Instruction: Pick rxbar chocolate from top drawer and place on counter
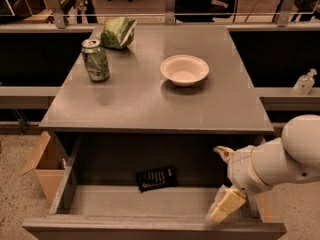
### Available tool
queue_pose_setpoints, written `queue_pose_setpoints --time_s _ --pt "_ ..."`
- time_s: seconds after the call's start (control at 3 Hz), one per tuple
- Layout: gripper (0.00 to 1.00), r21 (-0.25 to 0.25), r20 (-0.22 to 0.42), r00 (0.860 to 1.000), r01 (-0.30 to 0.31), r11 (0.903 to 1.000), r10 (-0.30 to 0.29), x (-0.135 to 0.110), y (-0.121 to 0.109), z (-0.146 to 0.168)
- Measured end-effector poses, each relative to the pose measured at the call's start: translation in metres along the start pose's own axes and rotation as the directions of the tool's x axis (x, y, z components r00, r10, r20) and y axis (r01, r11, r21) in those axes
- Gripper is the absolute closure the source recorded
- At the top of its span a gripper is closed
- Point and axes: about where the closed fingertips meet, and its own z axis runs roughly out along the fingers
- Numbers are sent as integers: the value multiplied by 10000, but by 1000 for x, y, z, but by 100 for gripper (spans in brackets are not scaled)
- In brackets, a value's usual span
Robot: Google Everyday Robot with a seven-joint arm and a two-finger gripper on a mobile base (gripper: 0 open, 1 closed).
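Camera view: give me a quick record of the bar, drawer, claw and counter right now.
rxbar chocolate: flat on the drawer floor, toward the back, not grasped
top drawer: open
claw: open, at the drawer's right front corner, right of the bar, apart from it
counter: holds green can, green snack bag, white bowl; no bar
cardboard box: on the floor, left of the cabinet

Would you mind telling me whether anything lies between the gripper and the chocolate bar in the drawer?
Nothing visible does. The gripper hangs over the right end of the open drawer with its fingers apart. The chocolate bar lies flat on the drawer floor to the gripper's left, with only bare floor between them.
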Motion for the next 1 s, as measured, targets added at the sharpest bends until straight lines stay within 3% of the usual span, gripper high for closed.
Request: queue_pose_setpoints --time_s 0.67,1.0 --pt "0 996 1152 9921 -616 9931 500 1 -16 28" --pt "0 1197 1875 9796 -959 9882 724 -6 -29 43"
